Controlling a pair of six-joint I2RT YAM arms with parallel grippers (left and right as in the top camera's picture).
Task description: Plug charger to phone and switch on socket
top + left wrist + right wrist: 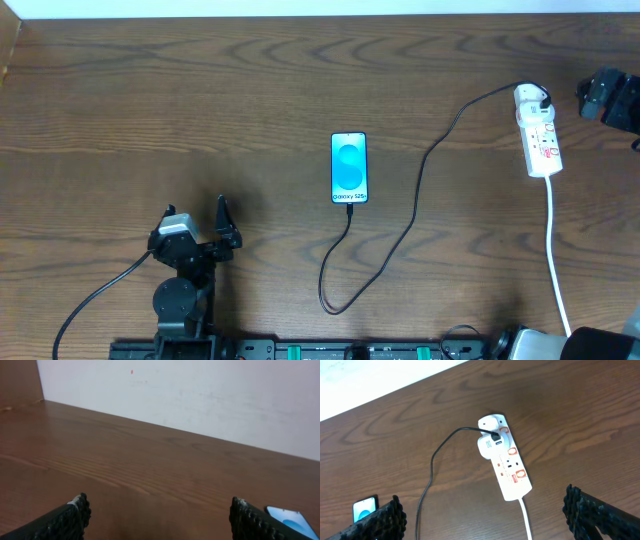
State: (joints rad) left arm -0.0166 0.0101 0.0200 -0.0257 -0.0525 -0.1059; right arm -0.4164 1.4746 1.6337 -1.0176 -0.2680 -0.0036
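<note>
The phone (pixel 349 167) lies flat mid-table with its cyan screen lit. It also shows in the right wrist view as the phone (pixel 365 508), and in the left wrist view as the phone (pixel 290 517). The black charger cable (pixel 408 228) runs from the phone's bottom edge, loops toward the front, then climbs to the white socket (pixel 538 135). In the right wrist view the charger cable (pixel 432 460) ends in a white adapter on the socket (pixel 506 465). My left gripper (pixel 196 218) rests open at the front left, empty. My right gripper (pixel 482 510) hangs open above the socket; overhead, the right gripper (pixel 603 95) shows only in part.
The socket's white cord (pixel 556 260) trails toward the front right edge. A pale wall (pixel 200 395) borders the far side of the wooden table (pixel 150 110). Arm bases and a black rail (pixel 300 350) line the front edge.
</note>
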